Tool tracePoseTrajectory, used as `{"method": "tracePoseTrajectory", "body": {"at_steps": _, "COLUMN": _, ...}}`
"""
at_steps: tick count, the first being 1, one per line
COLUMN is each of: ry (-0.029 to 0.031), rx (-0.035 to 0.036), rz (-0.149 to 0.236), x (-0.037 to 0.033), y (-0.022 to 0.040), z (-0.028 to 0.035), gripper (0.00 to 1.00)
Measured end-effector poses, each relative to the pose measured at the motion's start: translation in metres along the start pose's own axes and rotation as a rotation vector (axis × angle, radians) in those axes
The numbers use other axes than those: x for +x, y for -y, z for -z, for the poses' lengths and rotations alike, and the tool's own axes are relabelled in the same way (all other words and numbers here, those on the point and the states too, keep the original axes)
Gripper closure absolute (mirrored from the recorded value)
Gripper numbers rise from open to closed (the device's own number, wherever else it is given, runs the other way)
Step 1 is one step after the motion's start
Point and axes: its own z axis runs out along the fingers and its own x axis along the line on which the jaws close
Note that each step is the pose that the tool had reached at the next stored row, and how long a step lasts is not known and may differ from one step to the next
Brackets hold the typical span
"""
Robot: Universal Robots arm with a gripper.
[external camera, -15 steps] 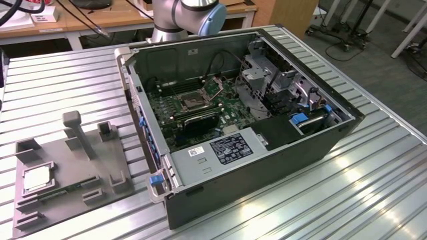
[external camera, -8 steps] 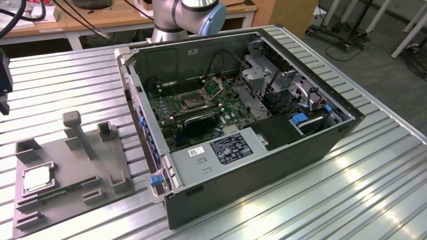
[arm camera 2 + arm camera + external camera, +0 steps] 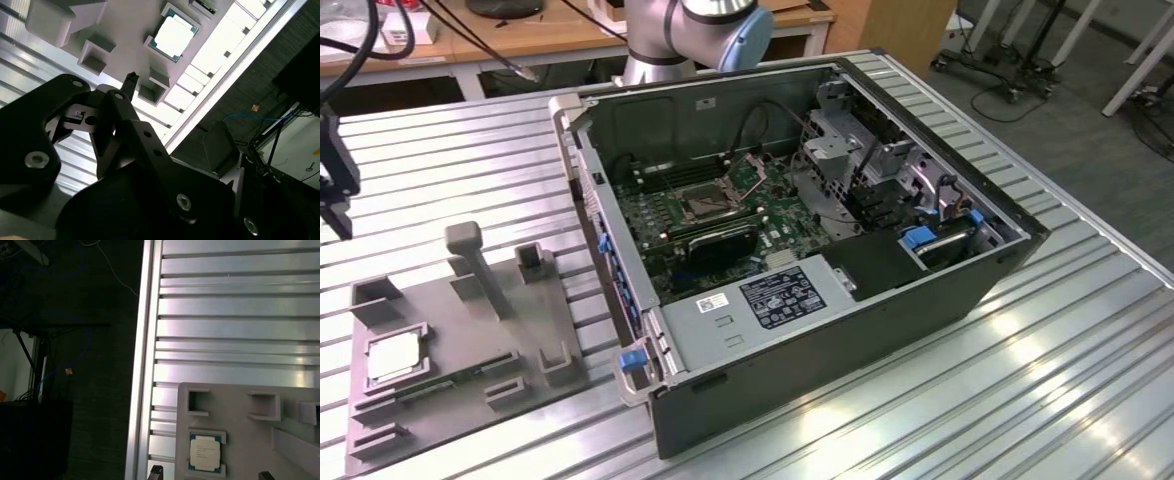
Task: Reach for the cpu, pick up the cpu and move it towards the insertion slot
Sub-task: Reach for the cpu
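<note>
Gripper (image 3: 210,472) wide, clear of cpu (image 3: 204,452) (tray (image 3: 240,440) recess near table edge (image 3: 144,365)).

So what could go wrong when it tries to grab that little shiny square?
The cpu sits in a raised frame on the grey tray, so the open end effector might catch that frame or tip the chip. The insertion slot lies deep inside the computer case, where cables could get bumped.

One cpu (image 3: 204,452), one insertion slot (image 3: 704,204)
</note>
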Motion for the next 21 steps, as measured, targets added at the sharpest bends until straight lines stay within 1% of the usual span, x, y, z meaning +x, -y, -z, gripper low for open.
{"method": "tracePoseTrajectory", "body": {"at_steps": 2, "ry": 0.0000, "rx": -0.0001, "rz": 0.002, "x": 0.0002, "y": 0.0001, "z": -0.0009, "gripper": 0.20}}
{"method": "tracePoseTrajectory", "body": {"at_steps": 21, "ry": 0.0000, "rx": -0.0001, "rz": 0.003, "x": 0.0001, "y": 0.0002, "z": -0.0011, "gripper": 0.20}}
